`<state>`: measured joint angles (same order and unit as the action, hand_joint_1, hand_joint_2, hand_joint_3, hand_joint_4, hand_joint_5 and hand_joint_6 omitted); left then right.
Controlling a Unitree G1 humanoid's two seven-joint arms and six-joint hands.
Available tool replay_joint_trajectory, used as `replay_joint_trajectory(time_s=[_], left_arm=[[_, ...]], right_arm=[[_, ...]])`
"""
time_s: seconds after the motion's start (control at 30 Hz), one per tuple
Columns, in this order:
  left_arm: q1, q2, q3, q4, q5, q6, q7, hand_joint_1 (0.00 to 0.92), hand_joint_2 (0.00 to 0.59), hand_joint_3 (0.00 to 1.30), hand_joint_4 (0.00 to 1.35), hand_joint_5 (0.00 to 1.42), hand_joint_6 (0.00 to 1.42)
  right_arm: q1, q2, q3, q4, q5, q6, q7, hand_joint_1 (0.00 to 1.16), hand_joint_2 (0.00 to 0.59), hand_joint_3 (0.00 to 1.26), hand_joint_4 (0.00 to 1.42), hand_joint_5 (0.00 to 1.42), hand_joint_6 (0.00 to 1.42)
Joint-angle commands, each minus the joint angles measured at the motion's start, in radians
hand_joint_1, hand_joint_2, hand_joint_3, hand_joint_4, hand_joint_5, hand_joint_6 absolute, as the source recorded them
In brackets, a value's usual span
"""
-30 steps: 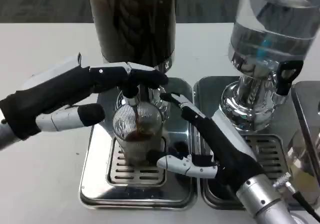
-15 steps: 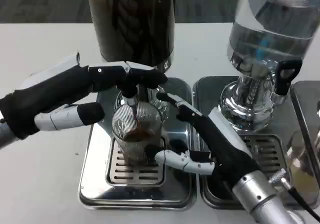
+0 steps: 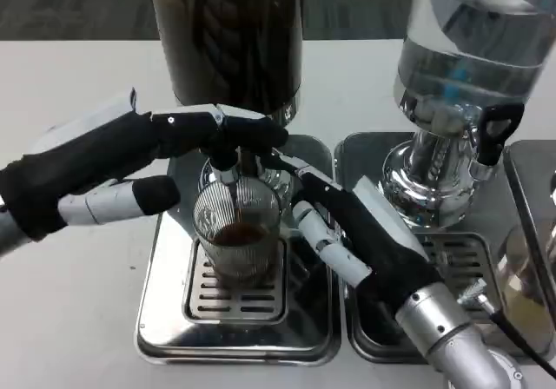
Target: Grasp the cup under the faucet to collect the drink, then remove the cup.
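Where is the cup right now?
In the head view, the cup stands on the left drip tray, under the dark dispenser's faucet, between both hands.

One cup (image 3: 237,237), two drink dispensers (image 3: 230,37) (image 3: 465,68), two metal drip trays (image 3: 165,319) (image 3: 365,337), two hands (image 3: 130,168) (image 3: 365,241), one white desk (image 3: 69,311).

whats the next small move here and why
Probably close the right hand around the cup. The cup stands on the drip tray under the faucet with dark drink in it, the left hand rests on the faucet lever, and the right hand's fingers lie beside the cup, seemingly not gripping it.
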<state>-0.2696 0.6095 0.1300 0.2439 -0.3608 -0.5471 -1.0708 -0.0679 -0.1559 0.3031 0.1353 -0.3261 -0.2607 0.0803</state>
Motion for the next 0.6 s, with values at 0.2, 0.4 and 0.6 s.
replay_joint_trajectory(time_s=[0.2,0.4,0.6], left_arm=[[0.014,0.018,-0.012,0.000,0.014,-0.006,-0.016,0.000,0.027,0.28,0.22,0.25,0.16],[0.015,0.022,-0.009,-0.002,0.013,-0.005,-0.014,0.000,0.027,0.27,0.21,0.24,0.16],[0.020,0.025,-0.005,-0.005,0.014,-0.004,-0.011,0.000,0.026,0.26,0.21,0.25,0.16]], right_arm=[[-0.022,0.014,-0.002,0.028,-0.001,-0.025,-0.013,0.00,0.586,0.15,0.08,0.05,0.13],[-0.040,0.025,0.003,0.046,-0.003,-0.023,-0.015,0.00,0.586,0.15,0.08,0.05,0.13],[-0.060,0.035,0.005,0.072,-0.002,-0.031,-0.014,0.00,0.586,0.15,0.08,0.05,0.13]])
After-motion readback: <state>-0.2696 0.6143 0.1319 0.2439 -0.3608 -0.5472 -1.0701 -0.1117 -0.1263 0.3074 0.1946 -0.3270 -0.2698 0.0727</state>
